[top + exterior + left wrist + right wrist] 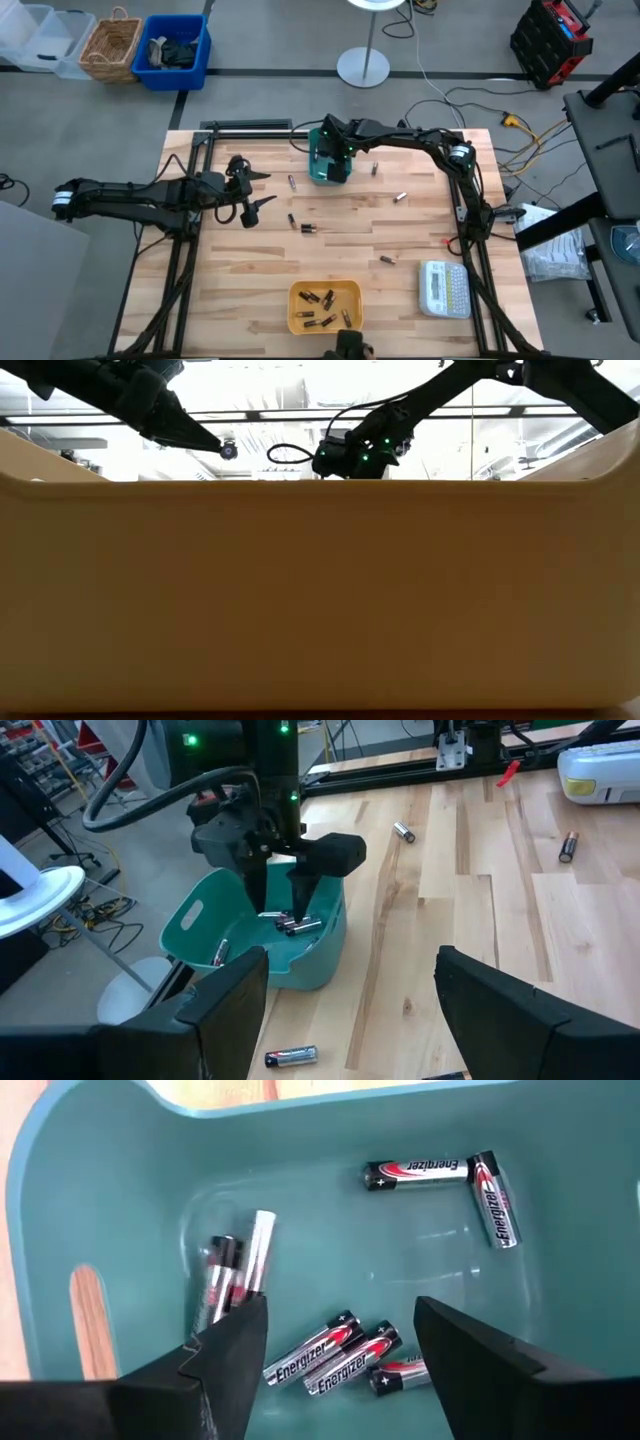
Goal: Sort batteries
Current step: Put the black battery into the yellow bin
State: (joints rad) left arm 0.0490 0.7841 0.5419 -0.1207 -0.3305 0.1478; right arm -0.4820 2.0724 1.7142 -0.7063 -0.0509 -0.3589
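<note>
Teal bin (120, 1150) holds batteries (335, 1348) lying at mixed angles.

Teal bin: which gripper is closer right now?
Right. The right gripper hangs directly over the teal bin, fingers open above the batteries inside. The left gripper is off to the bin's side, over bare table.

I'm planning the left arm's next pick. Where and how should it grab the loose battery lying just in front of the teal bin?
The battery lies flat on the table, clear of the teal bin. Probably best: bring the open left tool straight down from above, fingers either side of the mid-body, closing across its round width, not end to end.
</note>
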